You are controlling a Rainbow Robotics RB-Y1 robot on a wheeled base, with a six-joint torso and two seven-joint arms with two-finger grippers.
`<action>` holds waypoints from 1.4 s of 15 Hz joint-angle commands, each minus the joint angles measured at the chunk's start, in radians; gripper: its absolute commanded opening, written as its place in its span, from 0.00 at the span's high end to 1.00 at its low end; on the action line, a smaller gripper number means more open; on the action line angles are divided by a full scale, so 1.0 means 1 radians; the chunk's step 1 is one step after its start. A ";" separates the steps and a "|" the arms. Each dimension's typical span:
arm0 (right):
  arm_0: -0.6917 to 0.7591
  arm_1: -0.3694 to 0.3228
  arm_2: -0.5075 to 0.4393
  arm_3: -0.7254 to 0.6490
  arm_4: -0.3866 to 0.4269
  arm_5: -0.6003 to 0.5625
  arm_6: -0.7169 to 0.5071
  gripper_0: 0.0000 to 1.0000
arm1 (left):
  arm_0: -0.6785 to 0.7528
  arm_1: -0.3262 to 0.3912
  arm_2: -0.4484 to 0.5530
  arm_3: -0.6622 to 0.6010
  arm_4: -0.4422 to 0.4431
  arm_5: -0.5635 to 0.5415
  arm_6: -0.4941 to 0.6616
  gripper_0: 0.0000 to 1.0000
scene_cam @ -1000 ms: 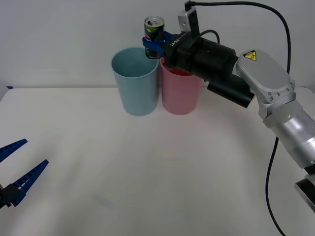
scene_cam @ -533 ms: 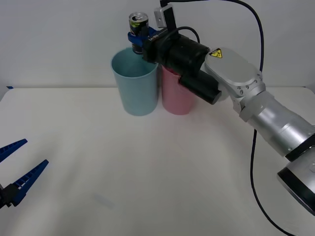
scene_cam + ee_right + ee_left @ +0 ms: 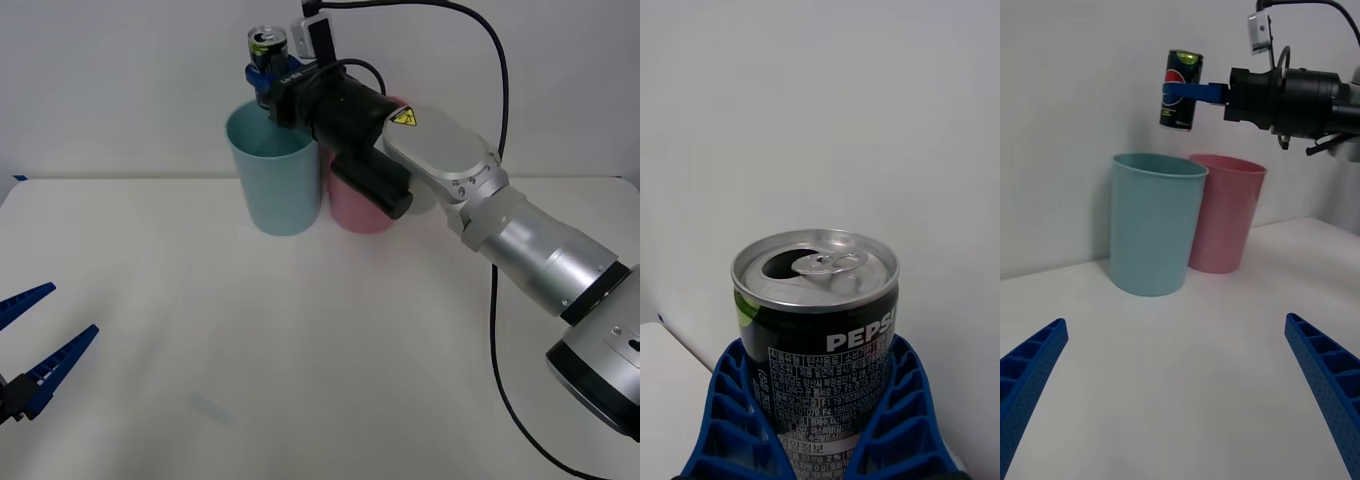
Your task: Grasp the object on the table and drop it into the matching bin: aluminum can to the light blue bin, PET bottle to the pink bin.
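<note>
A: Where is the small dark aluminium can with the silver lid [image 3: 267, 47] right now?

B: Up in the air, upright, clamped between the blue ribbed fingers [image 3: 726, 420] of the right pincer [image 3: 268, 82]. It hangs just above the tall round light blue plastic bin [image 3: 273, 170], over the far part of its rim as the front view gives it. The left wrist view shows clear air between the can's base and the rim.

A: What changed in the last second?

B: A second ago the can sat above the seam between the two bins, nearer the tall round pink plastic bin [image 3: 356, 212]. The right arm has swung it across toward the robot's left, so it is now lined up with the blue one. The bins stand touching, and neither has shifted.

A: So what does that mean for the job?

B: The carry looks about finished, and blue is the correct bin for a can. I'd judge the release is what's left; being near the back rim, the can could clip the edge, so a touch more centring might help.

A: And the other arm?

B: The left pincer [image 3: 25, 345] waits well above the near-left corner of the wide white surface [image 3: 320, 350], fingers spread apart, holding nothing
</note>
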 commanded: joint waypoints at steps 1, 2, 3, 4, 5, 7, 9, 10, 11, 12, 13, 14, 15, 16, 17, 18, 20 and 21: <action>-0.001 0.002 0.001 0.003 0.000 0.019 0.002 0.04 | 0.000 0.000 0.000 0.000 0.000 0.000 0.000 0.00; -0.001 0.003 0.001 0.003 0.000 0.019 0.002 0.00 | 0.000 0.000 0.000 0.000 0.000 0.000 0.000 0.00; -0.001 0.003 0.001 0.003 0.000 0.019 0.006 0.00 | 0.000 0.000 0.000 0.000 0.000 0.000 0.000 0.00; -0.001 0.003 0.001 0.003 0.000 0.019 0.006 0.00 | 0.000 0.000 0.000 0.000 0.000 0.000 0.000 0.00; -0.001 0.003 0.001 0.003 0.002 0.019 0.006 0.00 | 0.000 0.000 0.000 0.000 0.000 0.000 0.000 0.00; -0.001 0.002 0.001 0.003 0.002 0.017 0.006 0.00 | 0.000 0.000 0.000 0.000 0.000 0.000 0.000 0.00; 0.000 0.002 0.001 0.003 0.000 0.019 0.006 0.00 | 0.000 0.000 0.000 0.000 0.000 0.000 0.000 0.00; 0.002 0.002 0.001 0.001 -0.003 0.019 0.008 0.00 | 0.000 0.000 0.000 0.000 0.000 0.000 0.000 0.00; 0.014 -0.003 -0.001 -0.011 -0.005 0.019 0.008 0.00 | 0.000 0.000 0.000 0.000 0.000 0.000 0.000 0.00; 0.037 -0.017 -0.002 -0.042 -0.006 0.023 0.011 0.00 | 0.000 0.000 0.000 0.000 0.000 0.000 0.000 0.00; 0.069 -0.035 -0.002 -0.083 -0.005 0.027 0.015 0.00 | 0.000 0.000 0.000 0.000 0.000 0.000 0.000 0.00; 0.095 -0.052 -0.002 -0.120 -0.002 0.027 0.017 0.00 | 0.000 0.000 0.000 0.000 0.000 0.000 0.000 0.00; 0.131 -0.076 -0.002 -0.169 0.005 0.025 0.019 0.00 | 0.000 0.000 0.000 0.000 0.000 0.000 0.000 0.00; 0.166 -0.106 -0.002 -0.223 0.011 0.023 0.020 0.00 | 0.000 0.000 0.000 0.000 0.000 0.000 0.000 0.00; 0.193 -0.133 -0.002 -0.270 0.012 0.022 0.020 0.00 | 0.000 0.000 0.000 0.000 0.000 0.000 0.000 0.00; 0.229 -0.164 -0.002 -0.321 0.012 0.017 0.020 0.00 | 0.000 0.000 0.000 0.000 0.000 0.000 0.000 0.00; 0.292 -0.222 -0.004 -0.407 0.011 0.005 0.022 0.00 | 0.000 0.000 0.000 0.000 0.000 0.000 0.000 0.00; 0.324 -0.251 -0.010 -0.451 0.011 -0.003 0.023 0.00 | 0.000 0.000 0.000 0.000 0.000 0.000 0.000 0.00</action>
